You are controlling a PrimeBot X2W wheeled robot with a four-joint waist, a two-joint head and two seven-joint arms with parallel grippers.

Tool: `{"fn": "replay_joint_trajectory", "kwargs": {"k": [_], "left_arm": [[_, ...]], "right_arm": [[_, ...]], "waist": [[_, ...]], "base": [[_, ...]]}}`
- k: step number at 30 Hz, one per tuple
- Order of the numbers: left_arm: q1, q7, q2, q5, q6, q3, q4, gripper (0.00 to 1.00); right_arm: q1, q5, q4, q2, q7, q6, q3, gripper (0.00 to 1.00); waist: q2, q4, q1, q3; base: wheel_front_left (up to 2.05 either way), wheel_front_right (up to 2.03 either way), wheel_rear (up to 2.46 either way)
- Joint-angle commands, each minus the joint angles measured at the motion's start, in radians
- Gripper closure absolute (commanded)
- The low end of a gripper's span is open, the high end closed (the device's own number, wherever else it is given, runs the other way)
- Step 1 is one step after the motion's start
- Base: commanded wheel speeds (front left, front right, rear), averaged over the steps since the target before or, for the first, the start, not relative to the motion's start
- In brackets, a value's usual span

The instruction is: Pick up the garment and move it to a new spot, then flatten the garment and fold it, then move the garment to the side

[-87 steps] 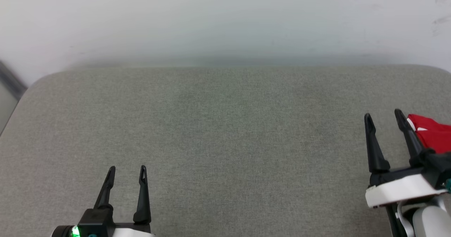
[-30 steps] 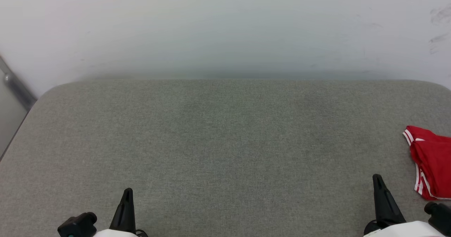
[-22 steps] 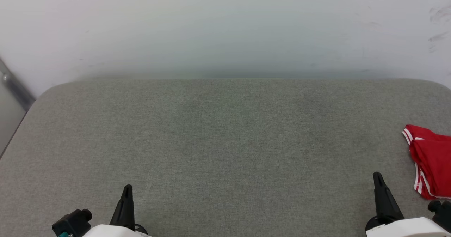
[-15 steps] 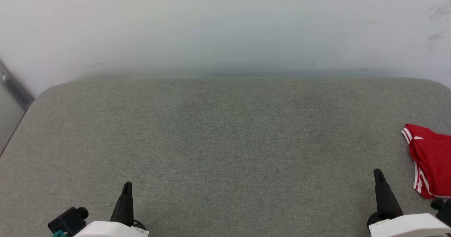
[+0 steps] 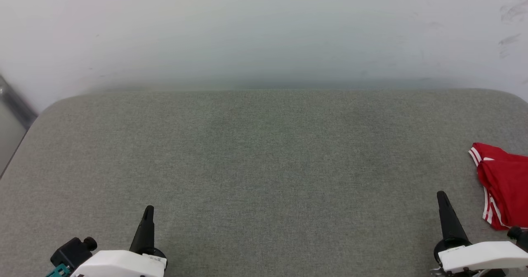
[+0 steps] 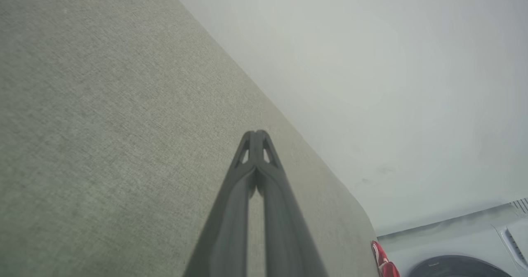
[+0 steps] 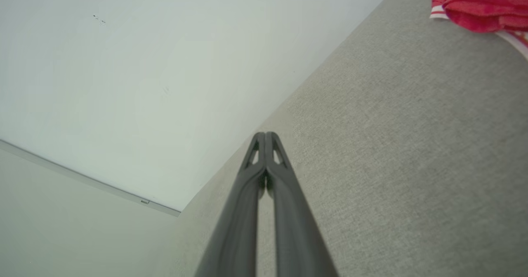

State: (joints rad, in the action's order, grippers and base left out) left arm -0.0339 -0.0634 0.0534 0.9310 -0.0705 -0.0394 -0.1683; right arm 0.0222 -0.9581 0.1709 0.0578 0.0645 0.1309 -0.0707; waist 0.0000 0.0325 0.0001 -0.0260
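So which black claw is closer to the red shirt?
The right gripper, just beside the garment; the left gripper sits far across the grey surface.

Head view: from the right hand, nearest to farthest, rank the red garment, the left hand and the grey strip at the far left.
1. Red garment: right of the right hand.
2. Left hand: lower left.
3. Grey strip: left edge.
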Motion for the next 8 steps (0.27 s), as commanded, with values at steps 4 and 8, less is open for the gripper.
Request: {"fn": "replay_joint_trajectory", "kwargs": {"k": [4, 8], "left_arm": [[0.032, 0.016, 0.006, 0.066, -0.011, -0.009, 0.000, 1.00], [0.039, 0.027, 0.006, 0.112, -0.015, -0.014, -0.005, 1.00]], "right_arm": [[-0.032, -0.064, -0.001, 0.005, -0.015, 0.000, -0.005, 1.00], [-0.040, -0.109, 0.004, 0.005, -0.027, 0.000, -0.007, 1.00]], "waist": [[0.0000, -0.002, -0.0001, 0.002], [0.0000, -0.004, -0.0001, 0.003]], "base": [[0.00, 0.00, 0.00], [0.00, 0.00, 0.00]]}}
